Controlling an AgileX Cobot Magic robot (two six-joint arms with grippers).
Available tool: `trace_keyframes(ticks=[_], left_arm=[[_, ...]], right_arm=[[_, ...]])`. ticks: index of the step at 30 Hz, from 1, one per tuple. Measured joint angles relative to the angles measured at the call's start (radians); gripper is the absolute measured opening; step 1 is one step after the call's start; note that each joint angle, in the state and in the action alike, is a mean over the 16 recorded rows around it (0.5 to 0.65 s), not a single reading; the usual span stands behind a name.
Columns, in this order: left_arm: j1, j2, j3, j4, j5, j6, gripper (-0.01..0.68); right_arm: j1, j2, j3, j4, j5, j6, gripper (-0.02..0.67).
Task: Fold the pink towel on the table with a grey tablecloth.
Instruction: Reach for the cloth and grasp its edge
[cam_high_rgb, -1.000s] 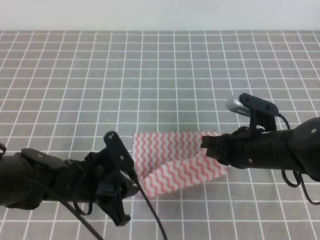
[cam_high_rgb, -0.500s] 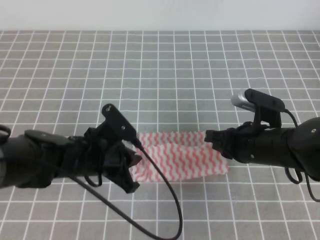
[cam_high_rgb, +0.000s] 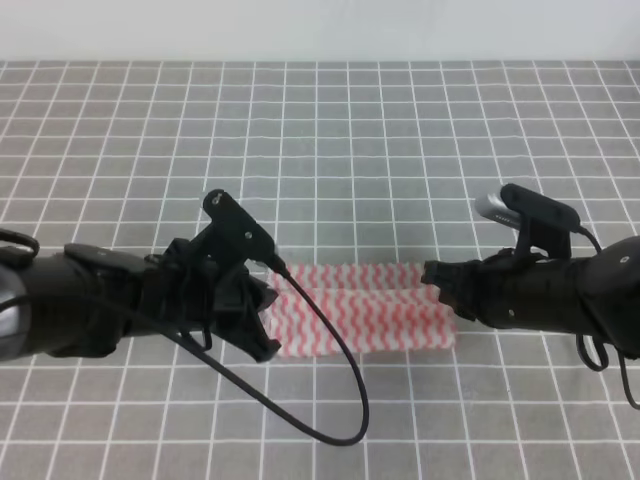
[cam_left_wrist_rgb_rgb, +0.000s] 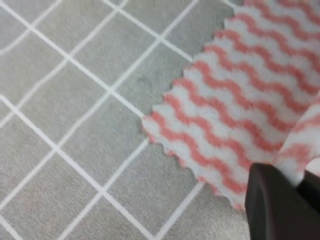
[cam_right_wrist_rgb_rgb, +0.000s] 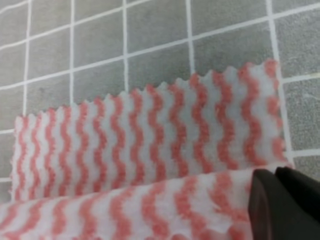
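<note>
Exterior high view showed the pink towel (cam_high_rgb: 362, 320) half-folded on the grey tabletop (cam_high_rgb: 320, 150), each gripper's jaws seemingly clenched on a near corner (contact partly hidden), so uneven carrying risked a skewed, misaligned fold.

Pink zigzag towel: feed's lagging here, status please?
Left hand and right hand at opposite ends, each apparently pinching an edge. Pink-and-white zigzag cloth towel half folded on grey gridded tablecloth. Nothing in the way.
</note>
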Motion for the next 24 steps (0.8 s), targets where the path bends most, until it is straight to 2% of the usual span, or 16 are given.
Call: trace_keyframes(ticks=[24], left_arm=[[0.0, 0.068, -0.041, 0.003, -0.051, -0.004, -0.002]], right_arm=[[-0.036, 0.049, -0.048, 0.004, 0.022, -0.008, -0.015]])
